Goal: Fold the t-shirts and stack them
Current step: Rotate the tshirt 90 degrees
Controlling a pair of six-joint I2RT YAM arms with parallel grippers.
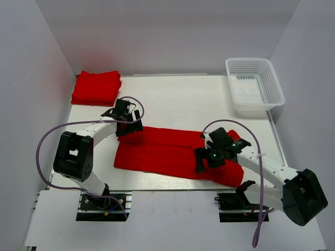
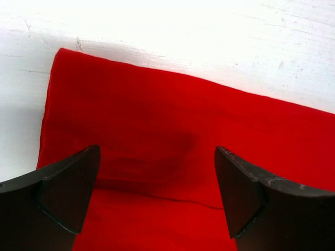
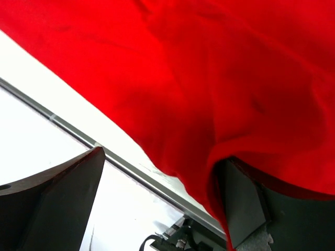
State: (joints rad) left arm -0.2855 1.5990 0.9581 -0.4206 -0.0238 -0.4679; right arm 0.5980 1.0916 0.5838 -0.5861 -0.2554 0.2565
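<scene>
Your left hand (image 1: 128, 124) and right hand (image 1: 203, 159) gape empty over the red t-shirt (image 1: 162, 151). It is likely soft and limp; pinch its end corners.

Bright, even light from above fills the top view, leaving only faint soft shadows on the white counter (image 1: 183, 99) and no hard glare. In the left wrist view the counter burns out to near-pure white, while the left gripper (image 2: 157, 178), dark and slightly blurred, throws a soft shadow on the red t-shirt (image 2: 209, 120). Beside the right gripper (image 3: 162, 157) the cloth is oversaturated, its folds smeared and soft
</scene>
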